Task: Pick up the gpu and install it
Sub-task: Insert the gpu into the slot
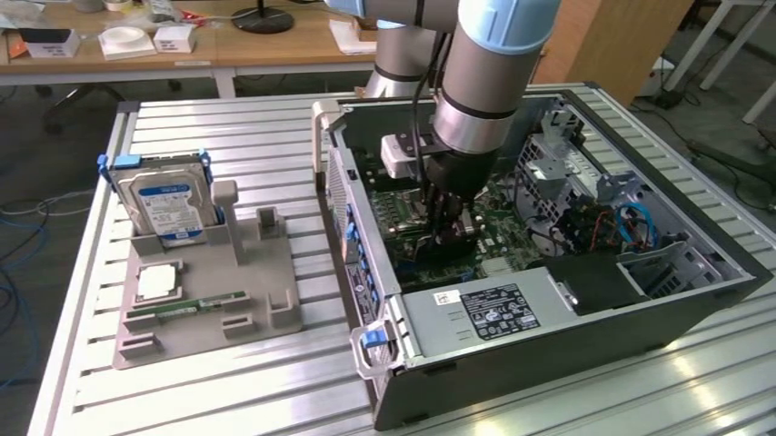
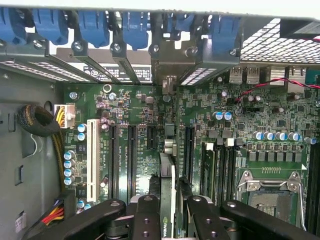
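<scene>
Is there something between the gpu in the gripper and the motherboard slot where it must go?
Nothing visible. The gripper holds the gpu edge-on, just above the motherboard inside the computer case. In the wrist view the black slots below the card lie bare, with no cable or part across them.

The gpu (image 2: 167, 210) between the end effector's fingers bears a small logo, NVIDIA.

Inside the computer case (image 1: 679, 300), the end effector (image 1: 449, 238) hides most of the gpu (image 2: 168, 200), seen edge-on between its fingers (image 2: 147, 220). The card's lower part is cut off. The motherboard (image 2: 135, 115) lettering is too small to read.
</scene>
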Motion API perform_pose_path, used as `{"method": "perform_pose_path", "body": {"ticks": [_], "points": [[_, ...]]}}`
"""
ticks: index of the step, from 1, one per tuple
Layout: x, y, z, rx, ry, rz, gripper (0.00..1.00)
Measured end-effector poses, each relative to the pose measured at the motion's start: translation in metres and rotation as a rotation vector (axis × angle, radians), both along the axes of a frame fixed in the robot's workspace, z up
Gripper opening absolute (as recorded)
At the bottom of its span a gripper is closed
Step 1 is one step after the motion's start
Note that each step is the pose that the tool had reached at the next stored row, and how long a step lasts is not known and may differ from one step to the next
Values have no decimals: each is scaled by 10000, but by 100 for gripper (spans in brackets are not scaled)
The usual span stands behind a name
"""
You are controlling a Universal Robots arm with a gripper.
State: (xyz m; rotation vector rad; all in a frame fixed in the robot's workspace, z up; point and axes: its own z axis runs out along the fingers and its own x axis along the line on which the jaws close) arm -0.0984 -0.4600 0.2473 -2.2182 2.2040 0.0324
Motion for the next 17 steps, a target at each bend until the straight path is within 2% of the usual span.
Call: {"method": "perform_pose_path", "body": {"ticks": [12,13,15,16,17], "points": [[-1,0,0,2,0,1,25],[0,4,-18,48,-22,-2,25],[-1,2,-6,14,-6,-1,26],[-2,0,-1,3,-1,-1,32],[-2,0,-1,4,-1,-1,32]]}}
